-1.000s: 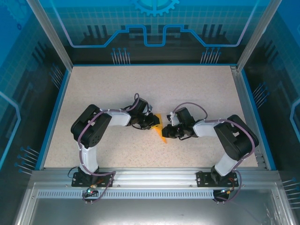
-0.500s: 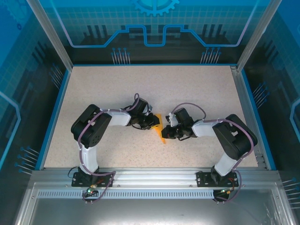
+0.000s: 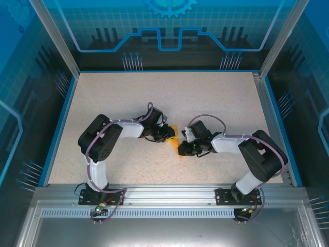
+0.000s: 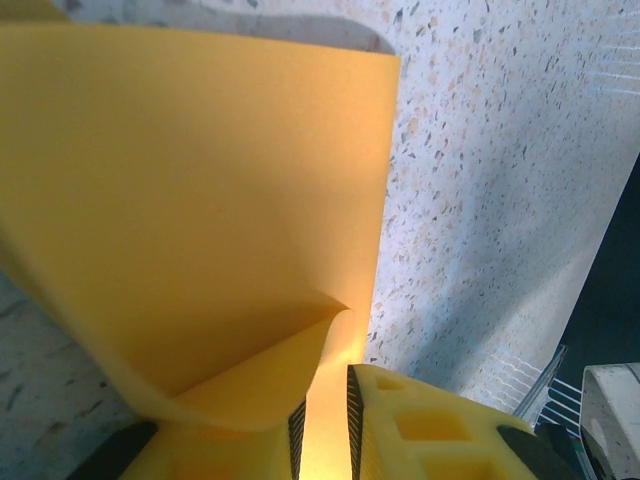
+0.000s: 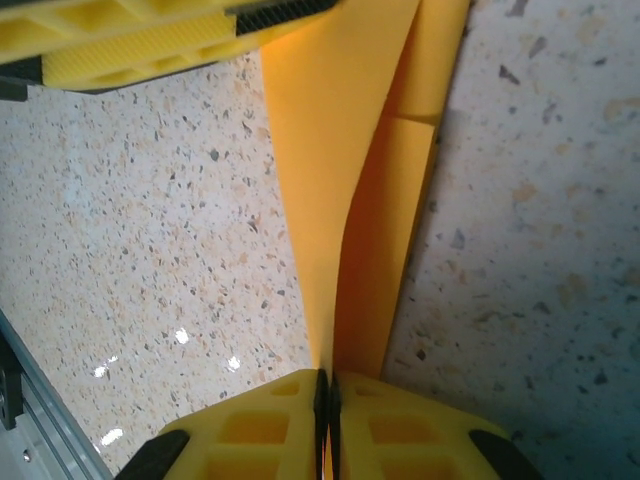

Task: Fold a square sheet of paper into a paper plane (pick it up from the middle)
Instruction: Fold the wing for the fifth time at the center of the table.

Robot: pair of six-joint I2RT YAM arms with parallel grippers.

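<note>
Speckled table (image 3: 128, 92), centre: left gripper (image 4: 325, 430) and right gripper (image 5: 322, 415), the left's fingers part open, the right's pinched nearly together on the folded orange paper sheet (image 4: 200, 200) between them.

Both arms bend inward; the left gripper (image 3: 171, 135) and right gripper (image 3: 180, 149) nearly meet, only the right pinching paper (image 5: 325, 180).
</note>
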